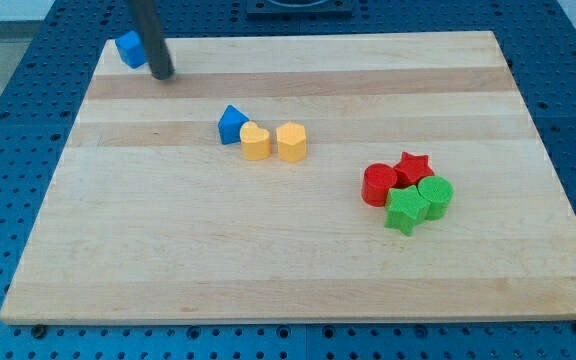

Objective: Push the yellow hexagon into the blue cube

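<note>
The yellow hexagon [291,142] sits near the board's middle, a small gap away from a yellow heart-shaped block [255,142] on its left. The blue cube [130,48] sits at the board's top left corner, partly hidden behind my rod. My tip [162,73] rests on the board just right of and below the blue cube, far up and to the left of the yellow hexagon. A second blue block [232,123], triangular in shape, touches the yellow heart's upper left.
A cluster sits at the view's right: a red cylinder [378,185], a red star [412,166], a green star [406,210] and a green cylinder [435,195]. The wooden board [168,260] lies on a blue perforated table.
</note>
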Robot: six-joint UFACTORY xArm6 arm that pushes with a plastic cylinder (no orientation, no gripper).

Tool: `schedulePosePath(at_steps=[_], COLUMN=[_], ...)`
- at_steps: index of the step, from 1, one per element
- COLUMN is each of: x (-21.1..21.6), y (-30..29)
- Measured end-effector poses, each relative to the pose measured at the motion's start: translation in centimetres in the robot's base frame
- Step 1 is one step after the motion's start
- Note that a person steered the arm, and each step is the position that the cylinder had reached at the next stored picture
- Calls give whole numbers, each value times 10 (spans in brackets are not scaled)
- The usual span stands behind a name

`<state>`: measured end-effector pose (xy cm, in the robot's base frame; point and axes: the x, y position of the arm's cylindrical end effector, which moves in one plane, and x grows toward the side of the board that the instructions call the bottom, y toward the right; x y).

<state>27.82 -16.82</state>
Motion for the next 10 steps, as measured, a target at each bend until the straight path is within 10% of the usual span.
schedulePosePath(at_steps=[3,5,10], x=[84,170,97], y=[198,181,127])
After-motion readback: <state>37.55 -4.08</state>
